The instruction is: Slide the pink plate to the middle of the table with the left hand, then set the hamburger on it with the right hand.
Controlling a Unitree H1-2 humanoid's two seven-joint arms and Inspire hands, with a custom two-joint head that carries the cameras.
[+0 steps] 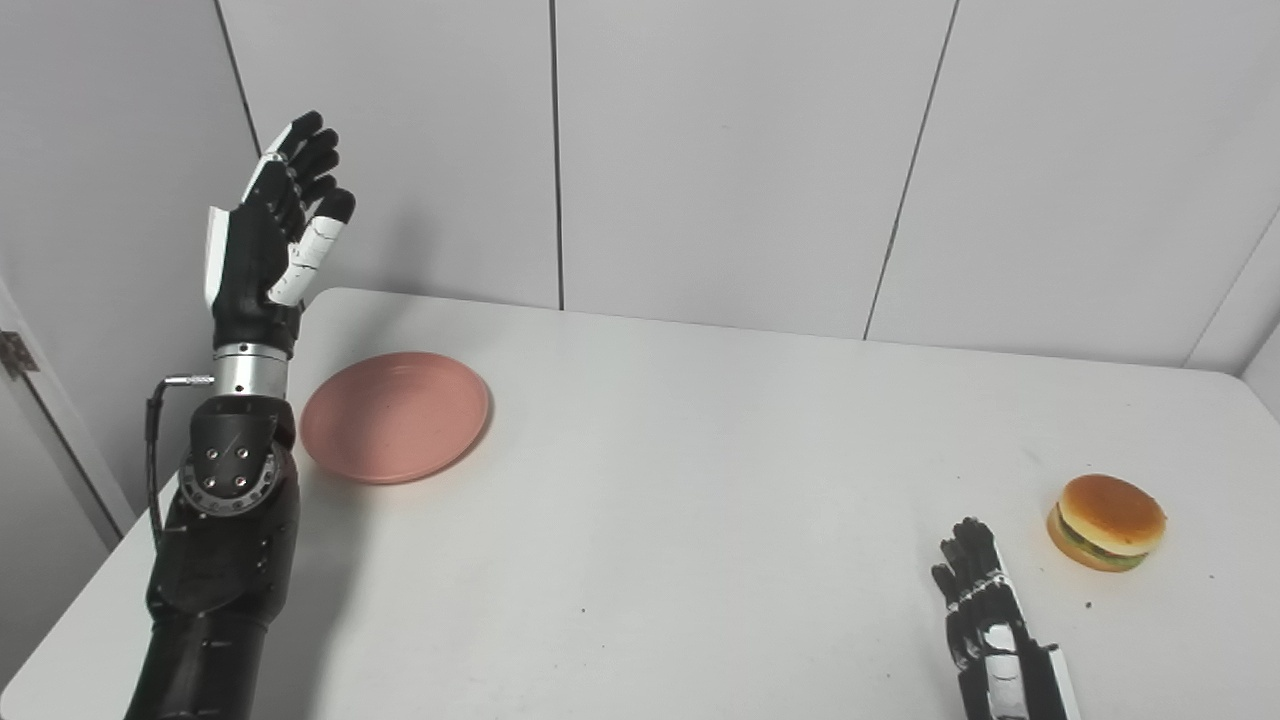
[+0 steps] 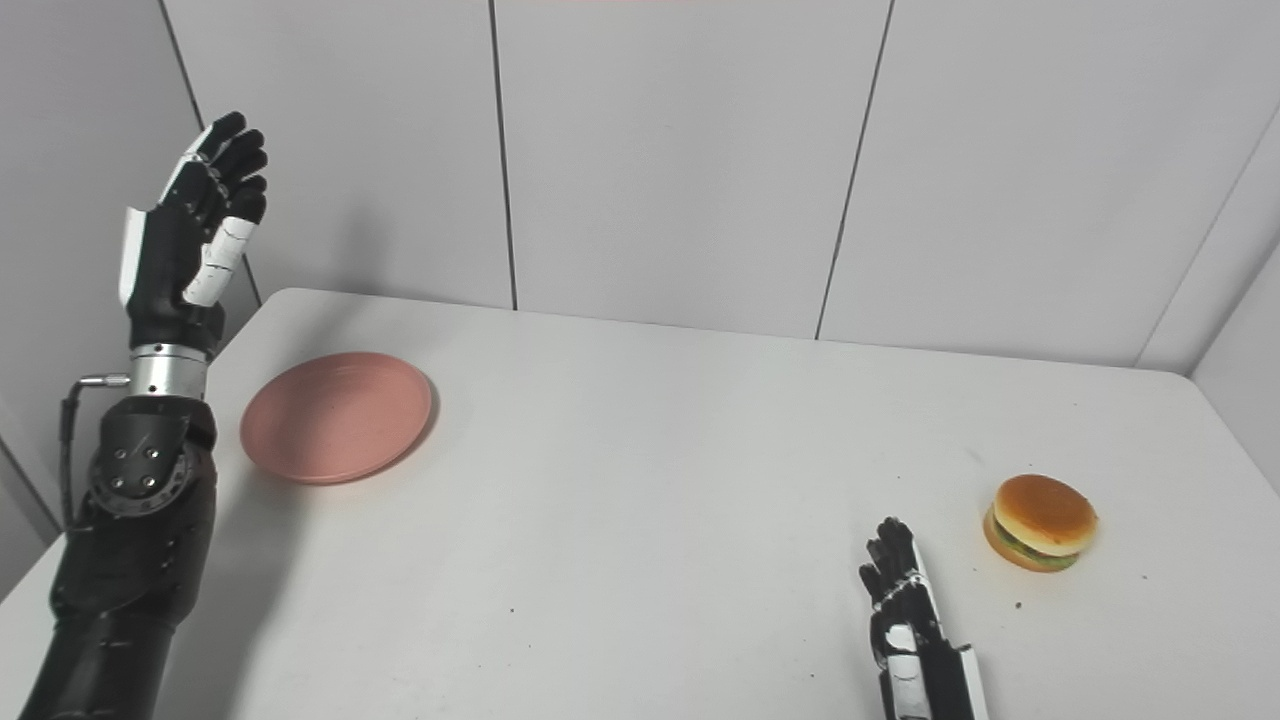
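Both hands empty: left hand [image 1: 272,225] raised upright, right hand [image 1: 985,610] low.

Both head views were bright and evenly lit by soft, diffuse light from above. Shadows were faint and blurred: a pale one fell right of the raised left arm [image 1: 225,520] onto the table [image 1: 700,500], and a thin darker rim showed under the pink plate [image 1: 395,415] along its near right edge. The hamburger [image 1: 1107,521] cast almost none. No glare showed. Focus was reasonably sharp throughout, with slight softness and grain on the wall panels [image 2: 680,150].
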